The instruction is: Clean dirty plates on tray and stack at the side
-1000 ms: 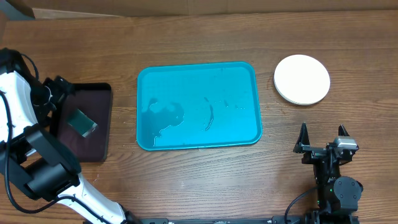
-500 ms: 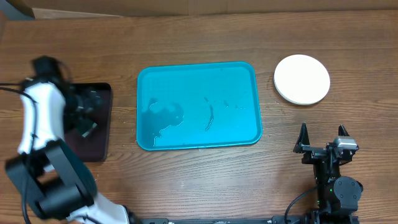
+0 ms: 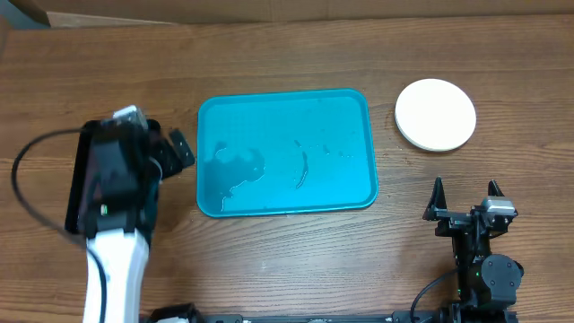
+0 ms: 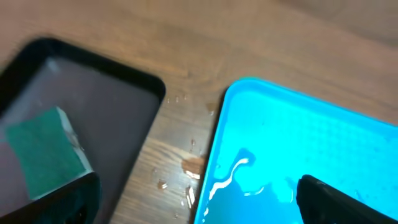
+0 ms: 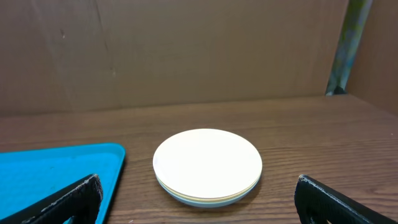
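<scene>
Overhead, tray: the large turquoise-blue rectangular plastic tray (image 3: 336, 112) lies in the middle of the brown wooden worktop (image 3: 269, 54). Thin puddles of water (image 3: 235, 166) shine on its floor.
Overhead, plates: the stack of round shallow plastic plates (image 3: 436, 114), with a white one on top, stands on the worktop to the right of the tray, apart from it.
Overhead, left claw: the left claw (image 3: 175, 152) is just beside the left rim of the tray, with its fingers apart and nothing between them. Its arm covers most of a small black rectangular tray (image 3: 149, 211).
Overhead, right claw: the right claw (image 3: 465, 190) is to the right of the tray's near right corner, with its fingers apart and empty.
Left wrist, surroundings: the black tray lies to the left of the turquoise tray, and a strip of worktop with water drops (image 4: 186, 168) runs between them. A green sponge (image 4: 46, 149) lies in the black tray.
Right wrist, plates: the stack is to the right of the tray's corner, not touching it. Pale rims show under the white plate.
</scene>
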Controlling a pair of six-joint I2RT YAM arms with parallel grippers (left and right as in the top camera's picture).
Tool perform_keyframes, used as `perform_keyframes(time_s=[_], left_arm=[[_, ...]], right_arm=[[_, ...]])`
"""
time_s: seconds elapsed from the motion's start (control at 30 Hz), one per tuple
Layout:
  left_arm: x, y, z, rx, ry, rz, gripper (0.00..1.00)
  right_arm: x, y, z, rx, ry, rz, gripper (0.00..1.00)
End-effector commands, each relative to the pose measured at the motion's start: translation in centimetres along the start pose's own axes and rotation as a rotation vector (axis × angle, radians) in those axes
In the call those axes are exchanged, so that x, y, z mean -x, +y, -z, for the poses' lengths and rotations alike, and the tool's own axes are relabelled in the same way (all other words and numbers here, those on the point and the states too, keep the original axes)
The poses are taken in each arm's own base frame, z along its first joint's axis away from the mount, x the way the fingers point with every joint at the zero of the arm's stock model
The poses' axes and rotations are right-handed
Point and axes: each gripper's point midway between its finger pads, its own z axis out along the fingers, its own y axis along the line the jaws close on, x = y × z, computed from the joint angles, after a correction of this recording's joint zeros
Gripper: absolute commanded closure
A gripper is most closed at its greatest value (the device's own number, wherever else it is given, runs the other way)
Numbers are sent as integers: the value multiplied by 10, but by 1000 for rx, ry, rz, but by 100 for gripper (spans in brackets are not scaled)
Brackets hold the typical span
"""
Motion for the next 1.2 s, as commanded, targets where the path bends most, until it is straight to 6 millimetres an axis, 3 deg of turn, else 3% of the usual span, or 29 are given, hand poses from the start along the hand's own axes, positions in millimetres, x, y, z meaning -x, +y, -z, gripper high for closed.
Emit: perform_keyframes(time_s=[0.0,0.17,0.53,1.17], left_arm=[[-15,6,15,-2,-67,-108,0],[-29,9,23,-16,-178,-212,0],[-54,4,33,-119,-430,-220,0],[-69,10,50,-142,-626,-208,0]], right_arm=[[-1,0,0,1,-7,7,0],[-1,0,0,1,-7,7,0],[-1,0,0,1,-7,7,0],[-1,0,0,1,-7,7,0]])
